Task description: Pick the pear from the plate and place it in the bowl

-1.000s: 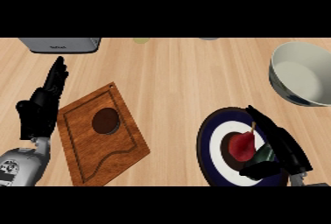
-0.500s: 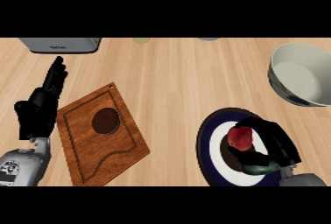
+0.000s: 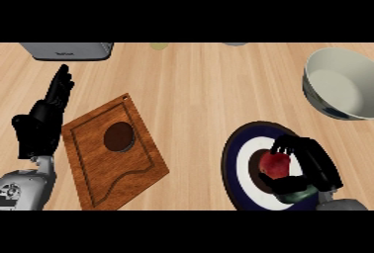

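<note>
A red pear [image 3: 277, 164] lies on the dark blue and white plate [image 3: 237, 168] at the lower right. My right hand [image 3: 312, 165] is over the plate with its fingers and thumb curled round the pear, hiding its right side. The white bowl [image 3: 340, 84] stands at the far right, beyond the plate. At the left edge my left hand [image 3: 44, 121] rests open with fingers pointing up, well away from the plate.
A wooden cutting board [image 3: 110, 150] with a dark round recess lies tilted at the left centre. A grey toaster [image 3: 67, 50] sits at the top left edge. Bare wooden counter [image 3: 197, 94] lies between board, plate and bowl.
My right hand has shifted over the pear and its fingers have curled round the fruit. The left hand has not moved.
</note>
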Tool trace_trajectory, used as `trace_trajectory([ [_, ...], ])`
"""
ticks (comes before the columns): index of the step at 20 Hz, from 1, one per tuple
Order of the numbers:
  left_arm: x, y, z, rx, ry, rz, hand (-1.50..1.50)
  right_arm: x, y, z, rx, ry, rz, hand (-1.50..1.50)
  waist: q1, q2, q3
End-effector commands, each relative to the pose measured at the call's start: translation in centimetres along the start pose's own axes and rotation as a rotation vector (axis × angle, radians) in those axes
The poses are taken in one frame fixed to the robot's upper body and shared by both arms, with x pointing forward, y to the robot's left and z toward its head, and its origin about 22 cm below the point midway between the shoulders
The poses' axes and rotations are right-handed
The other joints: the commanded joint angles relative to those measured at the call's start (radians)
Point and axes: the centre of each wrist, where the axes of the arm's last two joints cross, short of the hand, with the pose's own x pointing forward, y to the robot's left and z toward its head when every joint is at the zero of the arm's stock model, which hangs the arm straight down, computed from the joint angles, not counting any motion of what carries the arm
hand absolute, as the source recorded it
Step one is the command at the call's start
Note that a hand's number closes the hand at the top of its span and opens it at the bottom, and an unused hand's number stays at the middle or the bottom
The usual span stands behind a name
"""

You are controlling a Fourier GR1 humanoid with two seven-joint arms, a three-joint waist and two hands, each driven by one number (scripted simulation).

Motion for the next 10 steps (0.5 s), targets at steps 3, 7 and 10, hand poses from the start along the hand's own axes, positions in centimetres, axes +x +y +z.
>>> trace_trajectory([
  [3,-0.7,0.3,0.7,0.009,0.009,-0.002,0.0,5.8,2.8,0.8,0.084,-0.034,0.034,1.5,0.002,0.002,0.003],
  [7,-0.3,-0.9,0.3,-0.024,0.001,-0.007,0.0,13.9,6.3,-2.1,0.316,-0.031,0.092,1.5,0.033,0.002,-0.001],
  [10,0.7,-0.5,-0.1,0.001,0.001,0.009,0.0,19.2,5.4,-1.9,0.266,0.006,-0.053,1.5,0.006,0.0,0.003],
])
